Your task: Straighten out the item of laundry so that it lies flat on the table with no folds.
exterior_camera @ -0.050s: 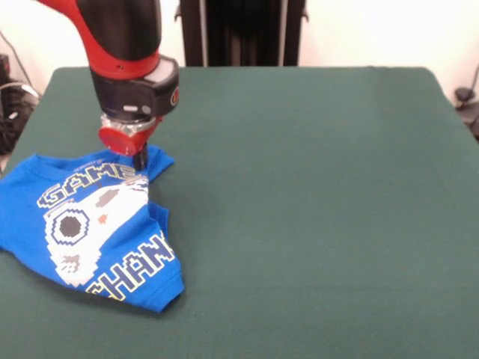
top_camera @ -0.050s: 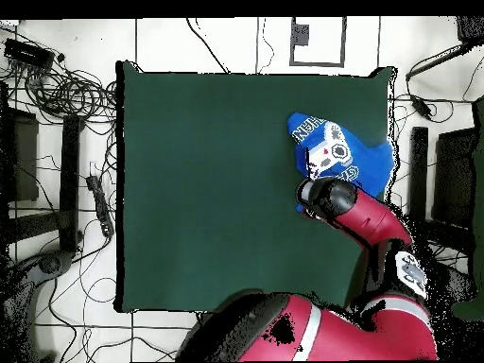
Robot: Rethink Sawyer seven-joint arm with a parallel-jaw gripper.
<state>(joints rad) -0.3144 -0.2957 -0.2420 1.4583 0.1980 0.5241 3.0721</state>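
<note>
The item of laundry, a bright blue T-shirt with a white-grey controller print and yellow-outlined letters, lies print-up and rumpled at the left of the table. Its right side is folded over and bunched. My gripper comes straight down onto the shirt's far right corner, where the fingers are pressed together as one dark bar, right at the blue cloth. In the overhead view the shirt lies near the table's upper right corner. The arm's wrist covers the shirt's lower edge and hides the gripper.
The shirt's left sleeve reaches the table's left edge in the front view. Cables and dark equipment lie on the floor beside the table. The red arm crosses the table's lower right part in the overhead view.
</note>
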